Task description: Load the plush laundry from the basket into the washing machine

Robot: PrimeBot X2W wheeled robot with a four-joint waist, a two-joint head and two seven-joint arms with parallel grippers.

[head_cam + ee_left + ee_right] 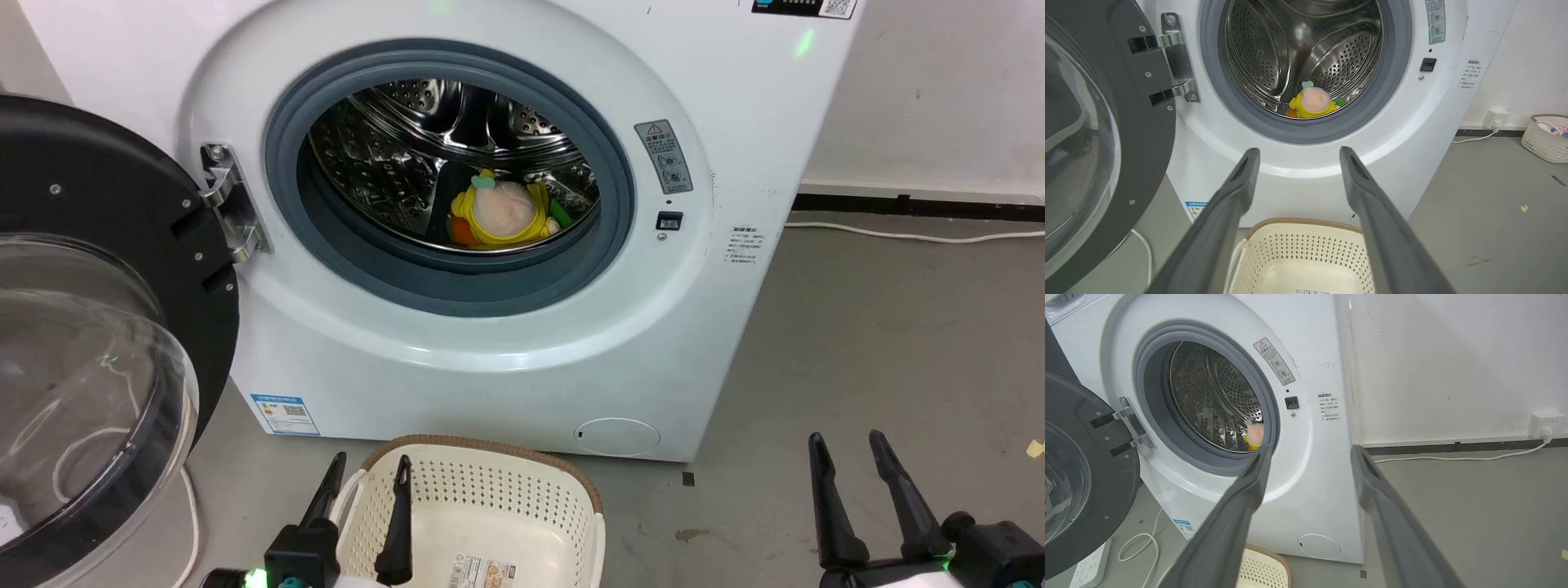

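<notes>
Head view. Left gripper [371, 462], at 7 o'clock of the frame: its two long dark fingers are spread wide and hold nothing, poised over the left rim of the cream perforated plastic basket with a brown woven-look rim [490, 447]. The part of the basket's floor in view bears a printed label and no laundry. Right gripper [847, 445], at 5 o'clock, is likewise parted and empty, above the grey floor [857, 327]. Beyond both, at 12 o'clock, stands the large white front-loading washing machine [490, 384], its black-framed clear domed door [90, 327] swung open toward 9 o'clock. The small plush toy with a round pale-pink face and yellow hood [500, 214] lies inside the shiny perforated steel drum [375, 155], at about 5 o'clock of the grey rubber-ringed opening and well apart from both grippers.

Handling, as judged: the toy is light, soft and compressible, not fragile, and its fabric is unlikely to slip. If it must be taken again, a pinch across the yellow body below the face looks surer than one on the small orange or green parts. Loading appears complete, and the door stands open
</notes>
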